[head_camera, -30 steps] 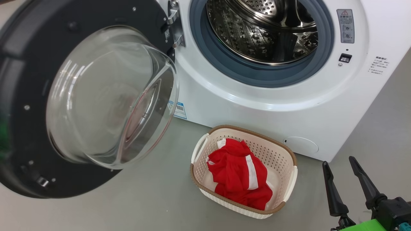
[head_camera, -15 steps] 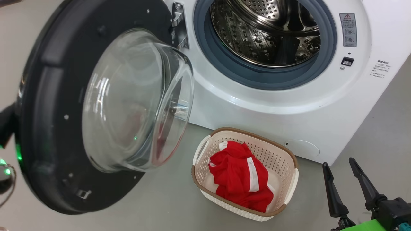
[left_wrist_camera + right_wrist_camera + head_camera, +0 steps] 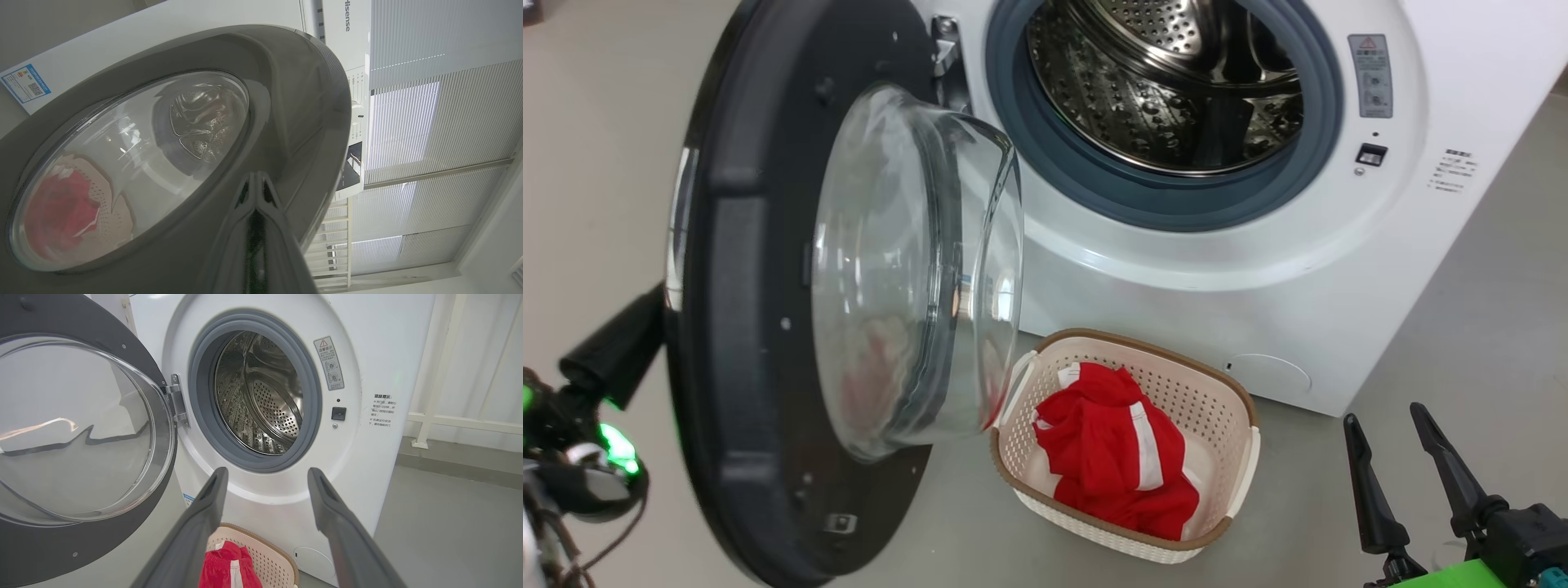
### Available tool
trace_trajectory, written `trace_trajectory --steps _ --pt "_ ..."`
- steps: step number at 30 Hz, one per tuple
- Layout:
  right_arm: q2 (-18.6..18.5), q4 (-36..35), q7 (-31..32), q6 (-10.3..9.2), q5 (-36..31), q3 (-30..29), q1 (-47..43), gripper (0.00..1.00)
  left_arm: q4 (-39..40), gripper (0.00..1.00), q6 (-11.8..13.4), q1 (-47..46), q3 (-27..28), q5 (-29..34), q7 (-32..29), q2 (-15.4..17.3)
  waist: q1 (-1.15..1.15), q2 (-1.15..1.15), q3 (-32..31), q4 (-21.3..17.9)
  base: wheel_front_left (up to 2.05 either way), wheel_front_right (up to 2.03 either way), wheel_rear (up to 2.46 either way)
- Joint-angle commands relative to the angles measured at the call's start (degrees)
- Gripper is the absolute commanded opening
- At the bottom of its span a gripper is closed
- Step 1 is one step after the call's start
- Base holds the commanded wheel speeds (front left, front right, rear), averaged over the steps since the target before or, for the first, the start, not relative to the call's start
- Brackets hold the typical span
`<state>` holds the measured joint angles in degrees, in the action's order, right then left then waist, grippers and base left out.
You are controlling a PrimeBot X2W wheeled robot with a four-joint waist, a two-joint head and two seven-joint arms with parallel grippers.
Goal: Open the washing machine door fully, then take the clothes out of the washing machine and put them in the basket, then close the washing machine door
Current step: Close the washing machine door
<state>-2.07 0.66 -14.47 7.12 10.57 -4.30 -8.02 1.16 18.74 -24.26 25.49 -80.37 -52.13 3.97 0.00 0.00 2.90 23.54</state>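
Note:
The washing machine (image 3: 1176, 278) stands with its steel drum (image 3: 1168, 82) bare. Its door (image 3: 735, 327) hangs about half open, the glass bulge facing the opening. My left gripper (image 3: 645, 322) is shut with nothing in it. Its tips press on the door's outer face, beside the upper part of the window, as the left wrist view shows with the left gripper (image 3: 255, 192) closed. The red clothes (image 3: 1115, 453) lie in the cream basket (image 3: 1241, 408) on the floor before the machine. My right gripper (image 3: 1401, 445) hangs open and empty at the lower right, also seen as the right gripper (image 3: 265, 473) facing the drum (image 3: 261, 400).
The grey floor (image 3: 1462, 327) stretches to the right of the machine. The basket (image 3: 282, 563) sits just under the door's swing path. A white railing (image 3: 449, 420) and blinds stand to the machine's right.
The door has swung from wide open toward the machine's opening. My left gripper has come into view behind it at the lower left. The right gripper has stayed put.

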Motion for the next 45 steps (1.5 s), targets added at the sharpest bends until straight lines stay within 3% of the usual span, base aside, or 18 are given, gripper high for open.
trace_trajectory --steps 1,23,45 --pt "-0.81 -1.40 -0.52 0.36 0.07 1.69 1.32 1.00 3.00 0.00 0.18 0.48 -0.40 -0.91 -1.17 0.53 0.00 0.00 0.30 -0.86 0.00 0.00 0.00" --pt "-0.81 -1.65 -0.52 0.36 0.88 1.21 3.32 1.00 15.46 0.00 -0.02 6.90 -8.73 -8.83 5.00 -1.08 0.00 0.00 4.26 -9.77 0.00 0.00 0.00" --pt "-0.81 -1.42 -0.52 0.36 2.47 1.62 5.28 1.00 16.56 0.00 -3.23 7.86 -17.03 -10.64 14.74 -1.09 0.00 0.00 7.28 -16.94 0.00 0.00 0.00"
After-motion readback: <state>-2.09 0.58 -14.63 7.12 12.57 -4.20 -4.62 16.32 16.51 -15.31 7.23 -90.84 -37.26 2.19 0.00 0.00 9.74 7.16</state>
